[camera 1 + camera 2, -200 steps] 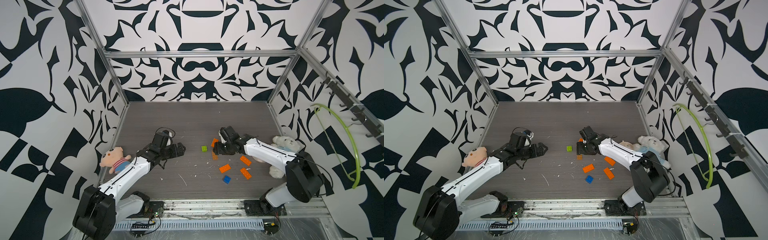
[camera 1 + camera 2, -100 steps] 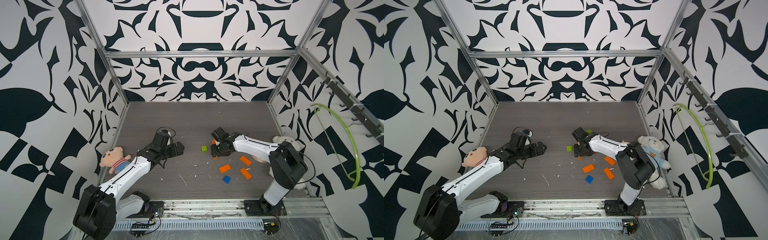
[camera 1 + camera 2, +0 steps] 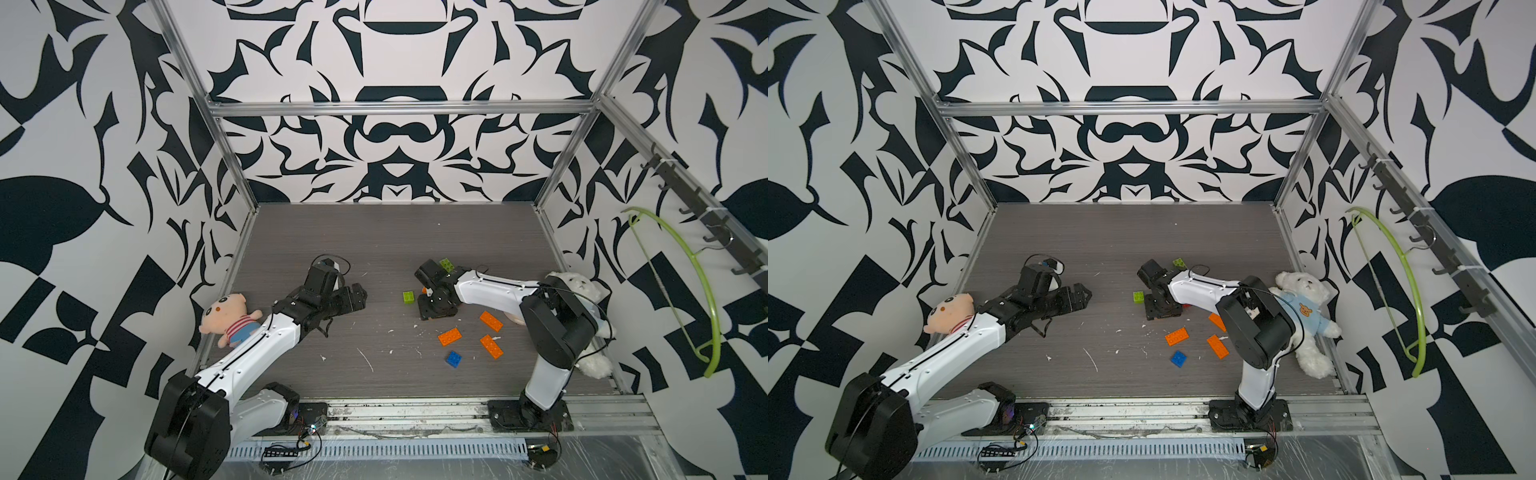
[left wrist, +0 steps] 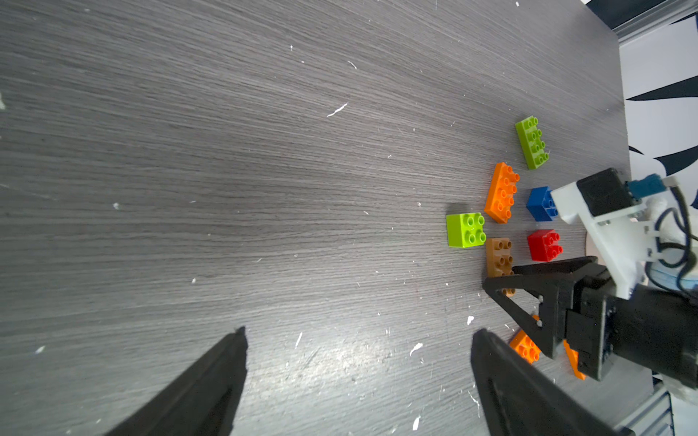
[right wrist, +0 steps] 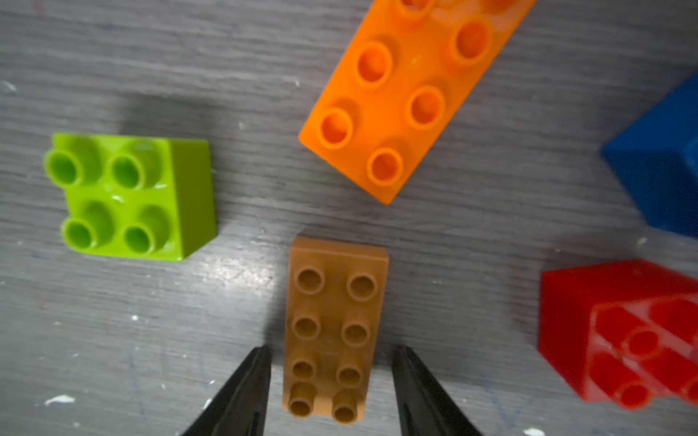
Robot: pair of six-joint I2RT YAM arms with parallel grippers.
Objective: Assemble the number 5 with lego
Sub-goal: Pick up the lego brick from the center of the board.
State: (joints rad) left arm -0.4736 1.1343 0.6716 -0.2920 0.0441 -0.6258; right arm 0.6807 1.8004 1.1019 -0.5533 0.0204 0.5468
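Grey wood-grain table (image 3: 395, 232) sits inside black-and-white patterned walls (image 3: 395, 158). Taking the far wall as 12 o'clock in both top views, the lego lies from the table's middle out toward 4 o'clock. The right gripper (image 5: 332, 351) is down among it, its jaws partly apart and straddling one end of a brown oblong brick (image 5: 334, 324). A thin gap shows on each side, so the brick lies flat on the table, unclamped. At this gripper's 9 o'clock stands a lime square brick (image 3: 408, 296), and at its 1 o'clock a lime oblong brick (image 3: 447, 264). The wrist views add an orange oblong brick (image 5: 408, 87), a blue brick (image 5: 661, 170) and a red brick (image 5: 619, 332) close round the brown one, none touching it. Three loose orange oblongs (image 3: 450, 336) and a small blue square (image 3: 454, 359) lie at its 5 o'clock. The left gripper (image 4: 359, 332), well apart at the lime square's 9 o'clock, is spread wide and holds nothing. A pink doll (image 3: 226, 318) lies at the table's 9 o'clock edge, a white bear (image 3: 1304, 307) at 3 o'clock.
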